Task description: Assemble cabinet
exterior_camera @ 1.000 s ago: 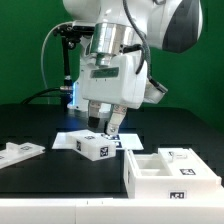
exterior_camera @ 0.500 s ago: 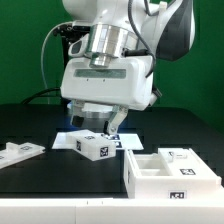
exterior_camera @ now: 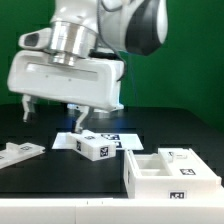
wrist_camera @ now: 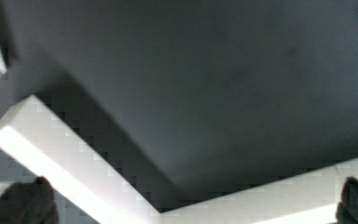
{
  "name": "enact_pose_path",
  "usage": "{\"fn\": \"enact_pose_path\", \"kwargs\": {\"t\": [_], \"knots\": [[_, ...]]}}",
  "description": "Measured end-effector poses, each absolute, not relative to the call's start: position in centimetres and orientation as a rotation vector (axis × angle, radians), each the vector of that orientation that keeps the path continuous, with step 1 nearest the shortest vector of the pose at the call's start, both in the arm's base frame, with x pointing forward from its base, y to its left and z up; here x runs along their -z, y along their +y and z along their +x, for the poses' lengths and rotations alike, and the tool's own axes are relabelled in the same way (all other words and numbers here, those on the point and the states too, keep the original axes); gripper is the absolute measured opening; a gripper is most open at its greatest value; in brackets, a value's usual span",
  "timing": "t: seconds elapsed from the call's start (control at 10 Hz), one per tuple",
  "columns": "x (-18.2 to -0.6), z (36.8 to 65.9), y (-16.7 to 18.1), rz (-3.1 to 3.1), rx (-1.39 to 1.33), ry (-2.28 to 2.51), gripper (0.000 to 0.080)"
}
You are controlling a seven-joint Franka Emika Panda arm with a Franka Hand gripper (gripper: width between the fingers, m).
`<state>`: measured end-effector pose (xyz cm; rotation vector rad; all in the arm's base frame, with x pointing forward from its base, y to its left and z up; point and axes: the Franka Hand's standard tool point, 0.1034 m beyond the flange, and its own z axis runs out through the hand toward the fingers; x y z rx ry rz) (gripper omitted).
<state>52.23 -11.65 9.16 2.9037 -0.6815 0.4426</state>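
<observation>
The cabinet lies in loose white tagged parts on the black table. The compartmented box stands at the front on the exterior view's right. A small block sits in the middle. A flat panel lies at the exterior view's left. My gripper hangs above the table, left of the block, open and empty, with its fingers wide apart. In the wrist view the gripper shows two dark fingertips over dark table and a white angled edge; I cannot tell which part that is.
The marker board lies flat under and behind the small block. A green wall stands behind the table. The table's light front edge runs along the bottom of the exterior view.
The gripper has swung from over the small block toward the exterior view's left and now looms larger in the view. The parts on the table have not moved.
</observation>
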Motion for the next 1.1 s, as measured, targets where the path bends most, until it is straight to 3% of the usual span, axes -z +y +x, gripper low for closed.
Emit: {"fn": "enact_pose_path", "kwargs": {"t": [0.6,0.8,1.1], "knots": [[-8.4,52.0,-11.4,2.936,-0.361,-0.117,0.0797],[-7.6,50.7,-13.7,2.978,-0.232,0.039,0.0797],[-6.7,48.7,-14.1,3.042,0.052,0.392,0.0797]]}}
